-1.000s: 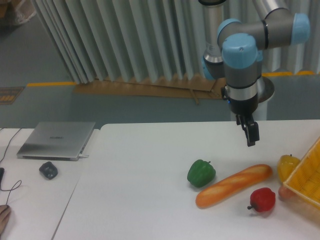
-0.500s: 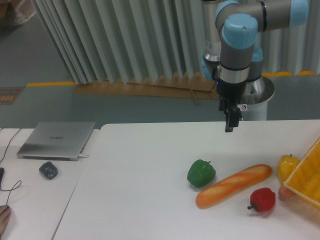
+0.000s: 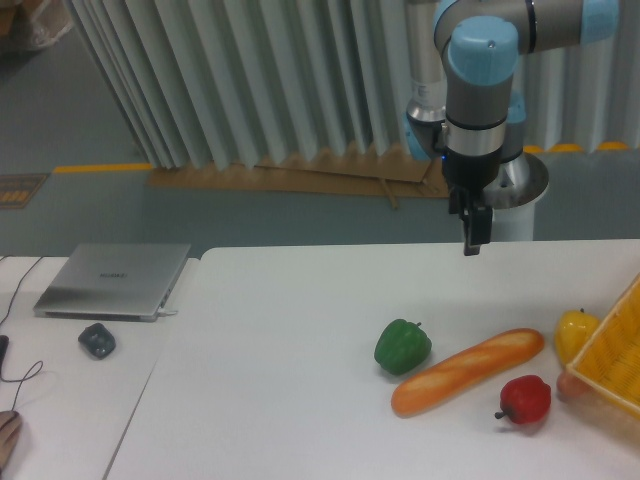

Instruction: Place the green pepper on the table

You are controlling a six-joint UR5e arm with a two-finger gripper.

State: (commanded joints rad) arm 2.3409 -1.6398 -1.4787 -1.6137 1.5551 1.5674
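You saw the green pepper (image 3: 402, 346) lying on the table (image 3: 280, 330), well below-left of the gripper (image 3: 473, 240), whose grip state was unreadable.

A dark-green pepper (image 3: 402, 346) is set on a white table (image 3: 280, 380); beside it are seen golden-orange bread (image 3: 467, 371) and a red pepper (image 3: 525, 400) (glossy).

The glossy green pepper (image 3: 402, 346) lies on its side on the white table (image 3: 280, 340), stem toward the back right.
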